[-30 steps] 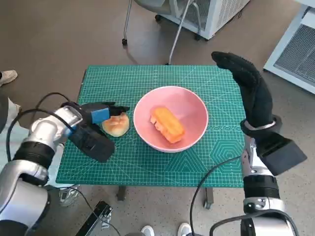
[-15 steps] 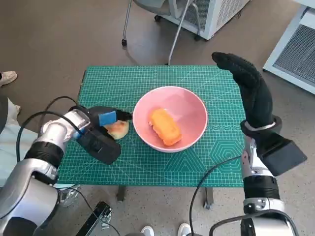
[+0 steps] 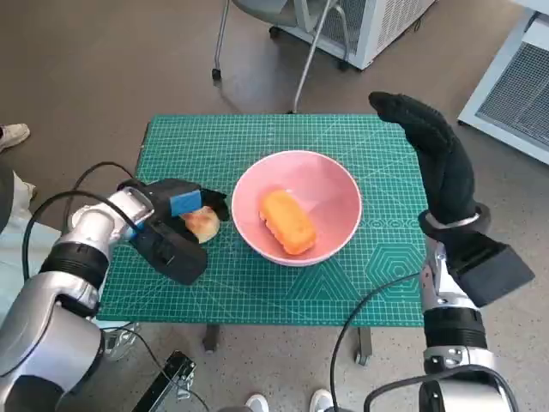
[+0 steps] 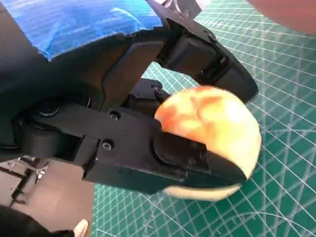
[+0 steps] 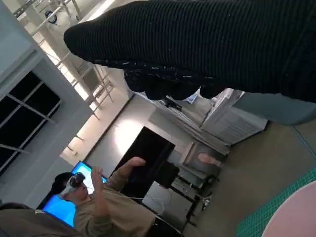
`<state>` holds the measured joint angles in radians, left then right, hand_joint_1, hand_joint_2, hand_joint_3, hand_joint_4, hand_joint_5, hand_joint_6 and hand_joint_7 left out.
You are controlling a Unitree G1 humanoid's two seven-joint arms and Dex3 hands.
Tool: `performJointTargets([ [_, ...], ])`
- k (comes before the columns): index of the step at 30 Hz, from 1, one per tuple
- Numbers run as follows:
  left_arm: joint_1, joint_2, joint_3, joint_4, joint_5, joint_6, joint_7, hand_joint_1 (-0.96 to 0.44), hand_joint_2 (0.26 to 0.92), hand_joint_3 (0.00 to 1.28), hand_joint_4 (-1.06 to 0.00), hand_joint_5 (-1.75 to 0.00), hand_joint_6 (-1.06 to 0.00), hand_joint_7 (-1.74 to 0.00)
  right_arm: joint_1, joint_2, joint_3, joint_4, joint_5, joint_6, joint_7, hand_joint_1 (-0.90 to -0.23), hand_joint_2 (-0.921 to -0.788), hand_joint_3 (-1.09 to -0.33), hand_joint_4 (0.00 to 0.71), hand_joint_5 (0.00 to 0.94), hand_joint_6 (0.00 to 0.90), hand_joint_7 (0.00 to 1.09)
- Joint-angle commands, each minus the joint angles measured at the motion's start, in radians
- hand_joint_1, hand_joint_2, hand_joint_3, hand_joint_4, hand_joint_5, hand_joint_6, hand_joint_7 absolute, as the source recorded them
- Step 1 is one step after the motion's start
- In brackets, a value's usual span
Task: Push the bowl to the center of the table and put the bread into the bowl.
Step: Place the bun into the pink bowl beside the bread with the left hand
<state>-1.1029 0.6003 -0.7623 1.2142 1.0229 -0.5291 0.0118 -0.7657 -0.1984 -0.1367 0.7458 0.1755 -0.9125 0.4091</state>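
Left hand (image 3: 182, 206) is clamped on a round bread roll (image 3: 203, 224), which is held just beside the left wall of the pink bowl (image 3: 336, 185). The bowl is already near the middle of the green mat (image 3: 386, 257), so the push is judged done, and an orange loaf (image 3: 287, 221) is lying inside the bowl. The roll has not yet been put in. The grip is made plain only in the left wrist view, where black fingers (image 4: 197, 158) are seen pressed around the roll (image 4: 212, 118). The right hand (image 3: 433, 154) is held upright beyond the bowl's right side, empty, its fingers together but uncurled. A person's face appears only in the right wrist view.
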Motion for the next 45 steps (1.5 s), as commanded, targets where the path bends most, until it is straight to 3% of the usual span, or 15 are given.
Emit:
performJointTargets([
  [1, -0.079, 0.05, 0.062, -0.021, -0.061, -0.006, -0.042, 0.0, 0.92, 0.06, -0.67, -1.19, -0.67, -1.13, 0.025, -0.001, -0.002, 0.0, -0.003, 0.013, -0.01, -0.615, -0.921, -0.778, 0.295, 0.0, -0.001, 0.67],
  [17, -0.239, 0.13, 0.233, -0.229, -0.184, -0.045, -0.109, 0.0, 0.918, 0.04, -0.64, -1.17, -0.73, -1.09, 0.02, 0.005, 0.004, -0.007, -0.004, 0.021, -0.017, -0.612, -0.921, -0.776, 0.301, 0.003, -0.001, 0.67],
  [26, -0.25, 0.087, 0.268, -0.328, -0.211, -0.059, -0.1, 0.0, 0.92, 0.09, -0.62, -1.15, -0.65, -1.22, 0.025, 0.005, 0.005, -0.017, -0.005, 0.021, -0.018, -0.623, -0.921, -0.773, 0.304, 0.005, -0.001, 0.67],
  [32, -0.238, 0.018, 0.248, -0.367, -0.192, -0.064, -0.094, 0.0, 0.921, 0.11, -0.61, -1.13, -0.63, -1.28, 0.025, 0.004, 0.005, -0.017, -0.007, 0.018, -0.018, -0.635, -0.921, -0.771, 0.304, 0.005, -0.001, 0.67],
  [40, -0.239, -0.084, 0.141, -0.292, -0.083, -0.1, 0.016, 0.0, 0.921, 0.13, -0.57, -1.12, -0.63, -1.32, 0.031, 0.005, 0.009, -0.026, -0.018, 0.016, -0.029, -0.633, -0.921, -0.772, 0.305, 0.005, -0.001, 0.67],
  [45, -0.238, -0.144, 0.089, -0.237, -0.048, -0.109, 0.039, 0.0, 0.921, 0.13, -0.55, -1.16, -0.64, -1.3, 0.039, 0.004, 0.01, -0.036, -0.021, 0.017, -0.033, -0.628, -0.921, -0.772, 0.305, 0.005, -0.001, 0.68],
])
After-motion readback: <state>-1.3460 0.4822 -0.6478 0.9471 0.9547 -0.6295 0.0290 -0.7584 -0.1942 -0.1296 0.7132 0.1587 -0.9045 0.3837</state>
